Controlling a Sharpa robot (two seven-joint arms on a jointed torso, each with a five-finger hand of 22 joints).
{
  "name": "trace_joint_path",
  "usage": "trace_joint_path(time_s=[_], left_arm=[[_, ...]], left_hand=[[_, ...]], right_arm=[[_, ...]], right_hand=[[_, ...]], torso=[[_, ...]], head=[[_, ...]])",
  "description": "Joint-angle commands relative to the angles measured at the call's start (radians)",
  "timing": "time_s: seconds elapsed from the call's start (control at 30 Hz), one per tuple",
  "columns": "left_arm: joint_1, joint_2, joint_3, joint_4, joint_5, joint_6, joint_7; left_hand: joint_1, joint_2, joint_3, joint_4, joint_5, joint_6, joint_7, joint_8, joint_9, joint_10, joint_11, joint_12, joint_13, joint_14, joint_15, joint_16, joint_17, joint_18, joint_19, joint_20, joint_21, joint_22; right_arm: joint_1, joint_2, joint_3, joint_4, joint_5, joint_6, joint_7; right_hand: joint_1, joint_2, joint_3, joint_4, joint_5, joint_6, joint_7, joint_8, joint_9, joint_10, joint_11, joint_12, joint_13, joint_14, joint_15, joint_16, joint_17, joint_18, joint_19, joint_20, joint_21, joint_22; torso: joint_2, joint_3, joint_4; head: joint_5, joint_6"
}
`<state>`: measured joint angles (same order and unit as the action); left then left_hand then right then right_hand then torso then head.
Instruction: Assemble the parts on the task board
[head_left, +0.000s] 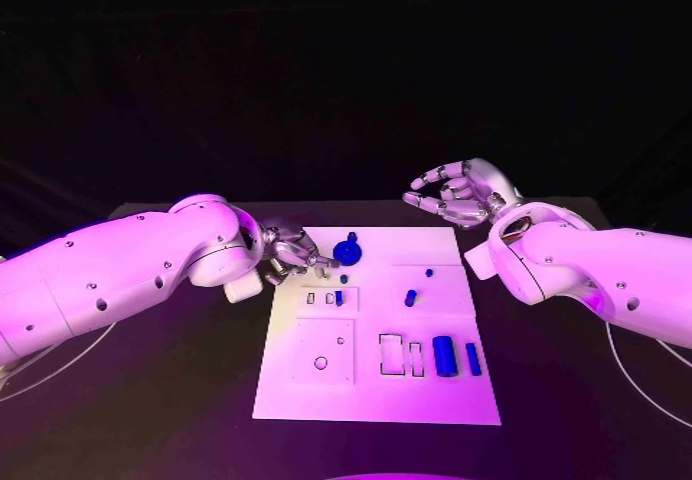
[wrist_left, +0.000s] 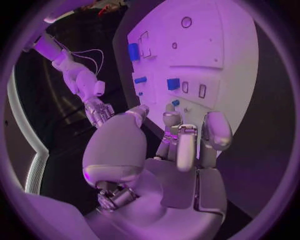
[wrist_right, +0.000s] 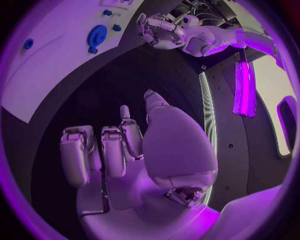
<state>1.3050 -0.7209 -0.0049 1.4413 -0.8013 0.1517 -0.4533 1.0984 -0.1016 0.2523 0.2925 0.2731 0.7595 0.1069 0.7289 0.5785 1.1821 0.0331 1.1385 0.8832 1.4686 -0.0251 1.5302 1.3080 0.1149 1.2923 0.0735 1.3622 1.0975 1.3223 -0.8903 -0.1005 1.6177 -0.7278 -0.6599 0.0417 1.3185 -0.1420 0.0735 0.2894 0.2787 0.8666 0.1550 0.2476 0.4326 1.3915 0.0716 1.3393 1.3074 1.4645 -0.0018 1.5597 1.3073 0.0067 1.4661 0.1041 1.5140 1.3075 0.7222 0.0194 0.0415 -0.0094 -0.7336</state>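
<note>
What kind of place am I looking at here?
Probably a robotics test lab: two white arms with silver hands, left hand and right hand, work over a white task board carrying small blue parts.

A black table (head_left: 173, 400) is shown under violet light, with darkness beyond its far edge toward 12 o'clock. In the right wrist view, a bright vertical light strip (wrist_right: 245, 90) is seen toward 2 o'clock against a pale wall panel (wrist_right: 275, 85)

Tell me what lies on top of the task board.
On the task board: a blue disc-shaped part, small blue parts, two longer blue parts. The left hand covers the far-left corner.
</note>
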Motion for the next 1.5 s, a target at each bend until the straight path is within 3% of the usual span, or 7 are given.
trace_joint_path(time_s=[0.03,0.2,0.3,0.77,0.97,1.1,1.5], left_arm=[[0.010,0.021,-0.002,-0.014,-0.084,0.096,-0.087],[0.020,0.056,-0.010,-0.041,-0.105,0.119,-0.097],[0.024,0.074,-0.014,-0.058,-0.114,0.132,-0.101],[0.028,0.145,-0.029,-0.106,-0.116,0.180,-0.108],[0.028,0.164,-0.039,-0.119,-0.115,0.197,-0.111],[0.027,0.173,-0.043,-0.125,-0.115,0.206,-0.111],[0.027,0.180,-0.047,-0.131,-0.116,0.220,-0.113]], left_hand=[[-0.011,0.001,-0.005,0.002,-0.005,-0.007,-0.001,0.004,0.001,0.007,-0.002,0.005,0.004,0.064,-0.006,-0.003,0.138,-0.018,0.006,-0.001,0.003,0.002],[-0.013,0.004,-0.006,0.001,-0.006,-0.006,-0.001,0.005,0.003,0.009,-0.002,0.009,0.009,0.064,-0.006,-0.004,0.137,-0.018,0.007,-0.001,0.004,0.004],[-0.013,0.005,-0.006,0.001,-0.006,-0.005,-0.001,0.006,0.003,0.010,-0.002,0.010,0.011,0.064,-0.006,-0.003,0.138,-0.019,0.008,-0.001,0.004,0.006],[-0.014,0.007,-0.007,0.001,-0.007,-0.006,-0.002,0.006,0.004,0.004,-0.003,0.005,0.002,0.061,-0.007,-0.007,0.128,-0.017,0.003,0.000,0.001,-0.002],[-0.017,0.008,-0.008,0.001,-0.009,-0.007,-0.001,0.006,0.004,0.002,-0.002,0.005,0.001,0.060,-0.007,-0.007,0.127,-0.017,0.001,0.002,-0.001,-0.005],[-0.018,0.009,-0.009,0.001,-0.009,-0.007,-0.001,0.006,0.005,0.001,-0.002,0.005,0.001,0.060,-0.007,-0.008,0.126,-0.017,-0.001,0.002,-0.002,-0.007],[-0.017,0.012,-0.009,-0.001,-0.010,-0.003,-0.003,0.010,0.007,-0.001,-0.003,0.006,0.002,0.058,-0.006,-0.009,0.123,-0.016,-0.005,0.003,-0.004,-0.012]], right_arm=[[0.003,0.000,0.000,-0.007,0.041,0.001,0.029],[0.005,0.000,0.000,-0.014,0.043,0.000,0.030],[0.006,0.001,0.000,-0.018,0.044,0.001,0.031],[0.007,0.008,-0.001,-0.026,0.014,0.004,0.027],[0.007,0.009,-0.001,-0.027,0.006,0.004,0.025],[0.007,0.010,-0.001,-0.027,0.005,0.004,0.024],[0.007,0.011,-0.001,-0.029,0.004,0.006,0.021]], right_hand=[[0.011,0.006,0.003,-0.002,0.003,-0.003,-0.001,0.008,0.000,-0.011,-0.001,-0.012,0.074,0.095,0.000,-0.009,0.221,0.010,0.074,-0.002,-0.013,0.229],[0.019,0.003,0.003,-0.002,-0.001,-0.007,-0.001,0.009,-0.001,-0.025,0.000,-0.030,0.060,0.090,0.000,-0.017,0.204,0.016,0.063,-0.002,-0.039,0.217],[0.020,0.003,0.003,-0.001,-0.002,-0.008,-0.001,0.009,-0.001,-0.030,0.000,-0.037,0.054,0.089,0.000,-0.020,0.198,0.018,0.058,-0.002,-0.051,0.211],[-0.002,0.013,-0.009,0.003,-0.044,-0.014,-0.001,0.016,-0.002,-0.031,0.000,-0.041,0.048,0.090,-0.001,-0.019,0.203,0.017,0.060,-0.003,-0.049,0.212],[-0.003,0.013,-0.009,0.003,-0.046,-0.014,-0.001,0.016,-0.002,-0.031,0.000,-0.041,0.047,0.090,-0.001,-0.020,0.202,0.017,0.060,-0.003,-0.049,0.212],[-0.003,0.014,-0.010,0.003,-0.048,-0.014,-0.001,0.017,-0.002,-0.032,0.000,-0.042,0.046,0.090,-0.001,-0.020,0.201,0.018,0.059,-0.003,-0.051,0.211],[-0.004,0.014,-0.011,0.002,-0.050,-0.014,-0.001,0.017,-0.002,-0.032,0.000,-0.042,0.046,0.090,-0.001,-0.020,0.200,0.018,0.059,-0.003,-0.051,0.212]], torso=[[0.000,0.0006,0.0027],[-0.001,-0.0004,0.0047],[0.000,-0.0003,0.0024],[0.001,0.0003,0.0001],[0.002,0.0002,0.0024],[0.001,-0.0002,0.0003],[0.000,0.0002,0.0013]], head=[[0.001,-0.003],[0.001,-0.005],[0.003,-0.005],[0.001,-0.005],[-0.001,-0.007],[0.000,-0.009],[-0.002,-0.009]])
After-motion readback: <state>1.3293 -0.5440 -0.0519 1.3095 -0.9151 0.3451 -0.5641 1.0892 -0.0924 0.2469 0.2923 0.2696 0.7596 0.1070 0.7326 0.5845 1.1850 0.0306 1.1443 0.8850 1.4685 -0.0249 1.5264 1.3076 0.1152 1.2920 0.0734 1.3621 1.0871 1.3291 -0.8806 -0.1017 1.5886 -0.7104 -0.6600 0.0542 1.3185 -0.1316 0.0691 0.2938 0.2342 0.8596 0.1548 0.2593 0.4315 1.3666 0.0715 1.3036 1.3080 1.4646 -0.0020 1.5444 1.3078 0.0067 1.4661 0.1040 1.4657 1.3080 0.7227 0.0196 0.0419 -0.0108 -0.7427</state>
